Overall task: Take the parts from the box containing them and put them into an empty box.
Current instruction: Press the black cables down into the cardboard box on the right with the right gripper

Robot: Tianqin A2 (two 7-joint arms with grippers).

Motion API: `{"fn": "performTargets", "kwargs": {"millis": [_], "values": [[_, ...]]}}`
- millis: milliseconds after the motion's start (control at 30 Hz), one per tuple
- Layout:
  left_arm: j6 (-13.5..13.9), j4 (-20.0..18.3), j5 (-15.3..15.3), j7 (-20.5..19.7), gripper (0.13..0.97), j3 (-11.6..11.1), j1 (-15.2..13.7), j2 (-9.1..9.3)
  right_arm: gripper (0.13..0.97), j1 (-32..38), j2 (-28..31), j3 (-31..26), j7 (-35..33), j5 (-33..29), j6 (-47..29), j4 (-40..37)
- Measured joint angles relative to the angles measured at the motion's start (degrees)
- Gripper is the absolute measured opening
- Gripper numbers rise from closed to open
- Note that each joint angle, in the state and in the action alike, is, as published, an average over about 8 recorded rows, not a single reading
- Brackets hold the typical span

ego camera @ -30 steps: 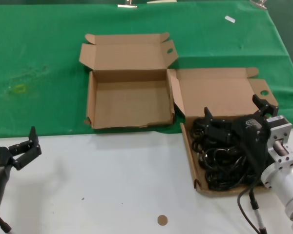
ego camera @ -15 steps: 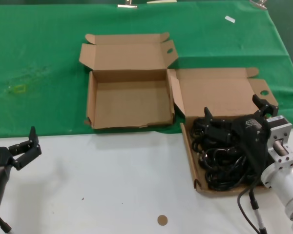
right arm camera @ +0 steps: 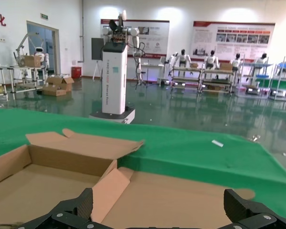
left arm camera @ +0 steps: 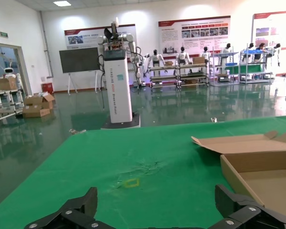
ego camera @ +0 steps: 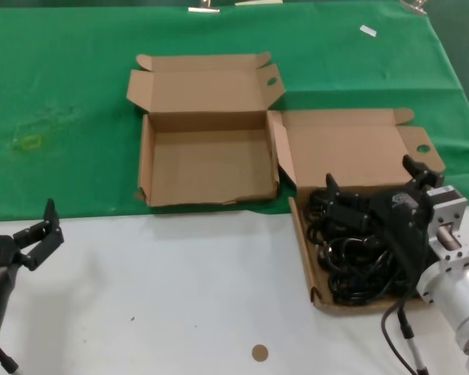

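Jaws apart on right gripper point(ego camera: 371, 187), poised over cords point(ego camera: 352, 250) piled in full box point(ego camera: 303, 250) at 4 o'clock, ready to pinch one bundle. Empty box point(ego camera: 207, 199) at 12 o'clock. Left gripper point(ego camera: 37, 234) parked at 8 o'clock above worktop point(ego camera: 180, 297), jaws apart too.

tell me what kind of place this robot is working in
Probably a robotics lab or demo hall: a white pillar-mounted robot stands on a glossy green floor, poster boards line the wall, and shelving racks stand behind the green-clothed table.
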Motion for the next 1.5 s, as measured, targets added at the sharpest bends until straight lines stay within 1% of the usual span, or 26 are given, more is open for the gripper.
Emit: {"fn": "performTargets", "kwargs": {"millis": [267, 400, 533, 667, 700, 933, 967, 1000, 1033, 1133, 1233, 1267, 1300, 1400, 1500], "values": [[0.0, 0.0, 0.0, 0.0, 0.785, 0.0, 0.0, 0.00, 0.966, 0.7, 5.1, -6.1, -0.5, 5.5, 4.8, 0.9], [0.0, 0.0, 0.0, 0.0, 0.785, 0.0, 0.0, 0.00, 0.966, 1.3, 8.4, -8.9, -1.9, 8.4, 7.0, 2.0], [0.0, 0.0, 0.0, 0.0, 0.686, 0.0, 0.0, 0.00, 0.966, 2.2, 12.8, -12.1, -3.8, 12.0, 9.0, 3.5], [0.0, 0.0, 0.0, 0.0, 0.588, 0.0, 0.0, 0.00, 0.966, 3.8, 18.9, -16.2, -5.8, 16.5, 10.6, 5.2], [0.0, 0.0, 0.0, 0.0, 0.588, 0.0, 0.0, 0.00, 0.966, 4.3, 20.6, -17.4, -6.3, 17.7, 10.9, 5.6], [0.0, 0.0, 0.0, 0.0, 0.398, 0.0, 0.0, 0.00, 0.966, 10.3, 32.7, -28.3, -9.6, 27.0, 11.3, 7.8], [0.0, 0.0, 0.0, 0.0, 0.371, 0.0, 0.0, 0.00, 0.966, 11.6, 34.5, -30.2, -10.0, 28.2, 11.0, 8.1], [0.0, 0.0, 0.0, 0.0, 0.371, 0.0, 0.0, 0.00, 0.966, 13.0, 36.2, -32.1, -10.4, 29.4, 10.6, 8.3], [0.0, 0.0, 0.0, 0.0, 0.353, 0.0, 0.0, 0.00, 0.966, 14.5, 37.9, -34.1, -10.7, 30.4, 10.1, 8.5], [0.0, 0.0, 0.0, 0.0, 0.299, 0.0, 0.0, 0.00, 0.966, 19.9, 43.0, -40.7, -11.3, 32.1, 7.7, 9.0], [0.0, 0.0, 0.0, 0.0, 0.244, 0.0, 0.0, 0.00, 0.966, 26.1, 47.5, -47.6, -10.5, 31.1, 4.3, 9.1], [0.0, 0.0, 0.0, 0.0, 0.226, 0.0, 0.0, 0.00, 0.966, 28.2, 48.8, -49.8, -9.7, 29.9, 3.0, 9.0], [0.0, 0.0, 0.0, 0.0, 0.226, 0.0, 0.0, 0.00, 0.966, 30.2, 50.1, -51.8, -8.7, 28.5, 1.5, 8.9], [0.0, 0.0, 0.0, 0.0, 0.226, 0.0, 0.0, 0.00, 0.966, 35.2, 53.0, -56.4, -4.6, 22.2, -3.2, 8.6], [0.0, 0.0, 0.0, 0.0, 0.199, 0.0, 0.0, 0.00, 0.966, 38.4, 55.2, -58.7, 0.3, 14.6, -8.8, 8.2]]}}
